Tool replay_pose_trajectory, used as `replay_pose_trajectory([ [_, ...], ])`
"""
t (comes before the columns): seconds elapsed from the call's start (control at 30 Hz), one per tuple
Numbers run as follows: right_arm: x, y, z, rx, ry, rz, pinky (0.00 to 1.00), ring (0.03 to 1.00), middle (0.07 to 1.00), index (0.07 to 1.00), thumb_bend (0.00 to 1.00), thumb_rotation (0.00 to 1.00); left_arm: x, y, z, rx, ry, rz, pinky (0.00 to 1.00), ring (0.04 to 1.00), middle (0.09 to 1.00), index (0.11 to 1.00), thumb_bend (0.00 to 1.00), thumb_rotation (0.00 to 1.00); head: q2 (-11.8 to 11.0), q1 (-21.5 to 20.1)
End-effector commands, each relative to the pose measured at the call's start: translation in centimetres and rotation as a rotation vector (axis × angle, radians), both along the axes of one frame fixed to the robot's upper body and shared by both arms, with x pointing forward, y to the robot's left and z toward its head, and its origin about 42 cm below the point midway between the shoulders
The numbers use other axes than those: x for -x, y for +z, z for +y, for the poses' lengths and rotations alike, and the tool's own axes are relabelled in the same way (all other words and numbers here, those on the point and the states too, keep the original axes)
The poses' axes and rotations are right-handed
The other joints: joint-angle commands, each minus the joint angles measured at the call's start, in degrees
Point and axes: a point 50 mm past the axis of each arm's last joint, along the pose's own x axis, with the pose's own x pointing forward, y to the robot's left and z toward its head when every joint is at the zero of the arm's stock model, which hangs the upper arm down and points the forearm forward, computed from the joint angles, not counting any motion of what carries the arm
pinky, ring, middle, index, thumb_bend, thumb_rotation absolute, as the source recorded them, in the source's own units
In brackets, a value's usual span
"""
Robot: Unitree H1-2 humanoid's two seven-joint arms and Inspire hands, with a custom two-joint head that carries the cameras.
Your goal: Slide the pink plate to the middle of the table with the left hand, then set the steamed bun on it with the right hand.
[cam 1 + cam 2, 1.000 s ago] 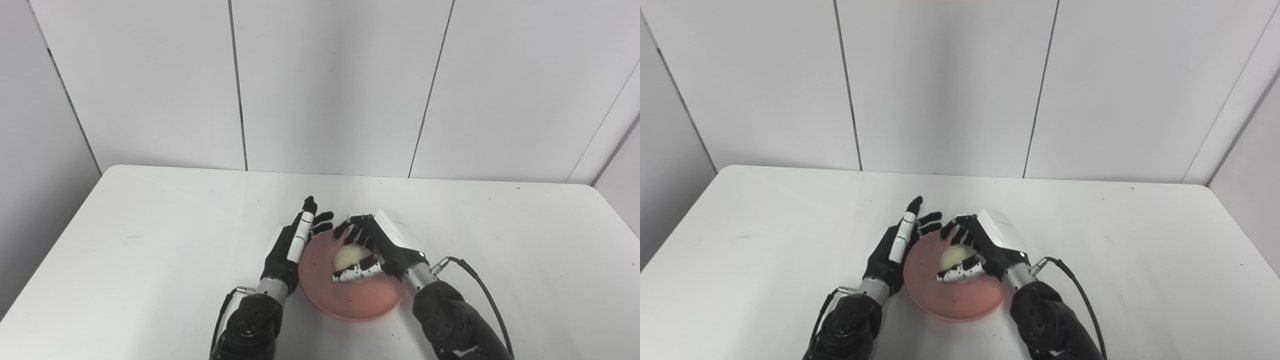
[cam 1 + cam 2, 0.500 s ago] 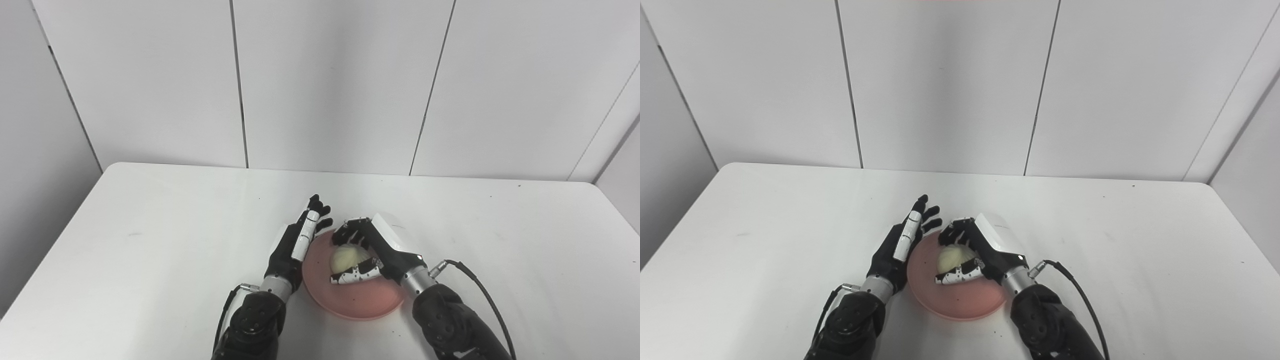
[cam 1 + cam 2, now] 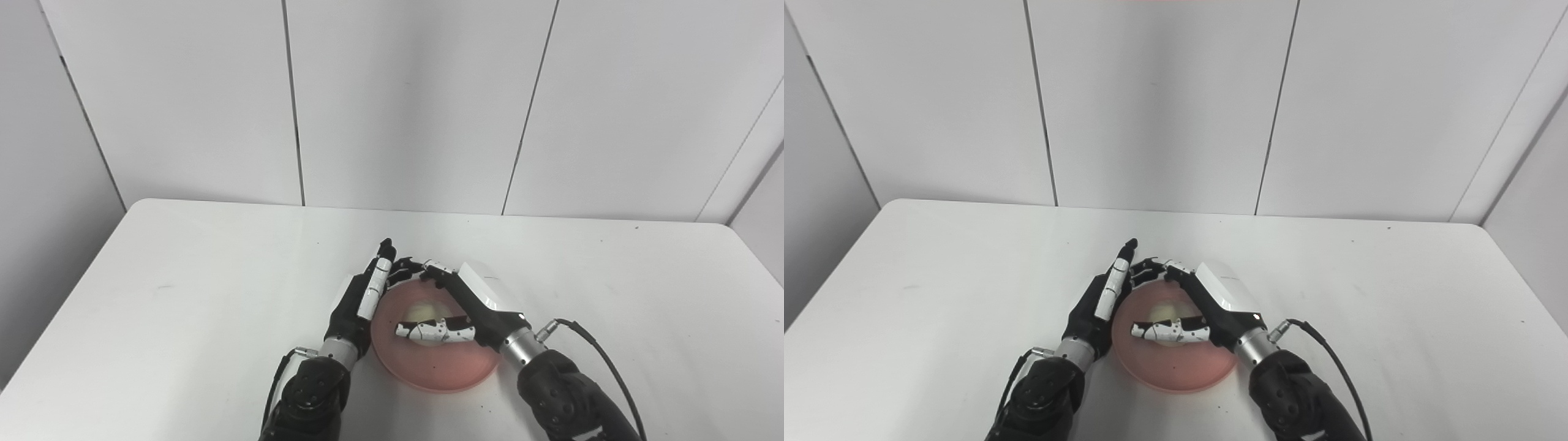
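Right hand [image 3: 474, 306] spread wide over my one bun [image 3: 422, 313] on one pink plate [image 3: 435, 364]; left hand [image 3: 358, 300] open at its left rim.

Matt pink plate [image 3: 441, 370], smooth white table [image 3: 184, 294] — faintly speckled, glossy white shell on right robot hand [image 3: 456, 306], matt panelled wall [image 3: 404, 104]

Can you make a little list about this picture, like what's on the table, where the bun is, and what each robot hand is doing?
table: white, holds everything
pink plate: near the middle, toward the front edge
steamed bun: lying on the plate
left hand: open, fingers straight, against the plate's left rim
right hand: open around the bun, fingers spread apart, thumb in front of the bun
bun held: looks let go
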Motion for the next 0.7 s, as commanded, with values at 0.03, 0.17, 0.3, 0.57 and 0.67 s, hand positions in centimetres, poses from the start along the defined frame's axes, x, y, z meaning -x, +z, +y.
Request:
replay_pose_trajectory([
  [0.03,0.6,3.2,-0.9,-0.048,0.014,-0.130,0.69,0.773,0.818,0.829,0.90,0.79,0.2,-0.8,-0.6,-0.006,-0.028,0.057,0.81,0.843,0.828,0.977,0.75,1.00,0.0,0.0],
  [0.17,1.1,4.1,-2.2,-0.126,-0.030,-0.184,0.65,0.753,0.816,0.815,0.82,0.84,0.3,-0.9,-0.5,-0.008,-0.027,0.054,0.82,0.855,0.846,0.980,0.74,1.00,-0.1,-0.2],
  [0.3,1.1,4.4,-3.9,-0.254,-0.095,-0.219,0.66,0.757,0.817,0.815,0.79,0.90,0.3,-1.0,-0.3,-0.013,-0.024,0.052,0.84,0.855,0.842,0.977,0.75,1.00,-0.2,-0.5],
  [0.57,2.1,2.1,-5.3,-0.540,-0.181,-0.123,0.70,0.765,0.833,0.807,0.77,0.99,0.6,-1.1,0.5,-0.009,-0.030,0.014,0.82,0.849,0.834,0.966,0.79,1.00,-0.7,-2.3],
  [0.67,2.3,1.4,-5.3,-0.656,-0.180,-0.054,0.75,0.799,0.853,0.824,0.74,0.97,0.7,-1.1,0.9,-0.006,-0.030,0.002,0.83,0.855,0.843,0.972,0.79,1.00,-0.7,-3.0],
])
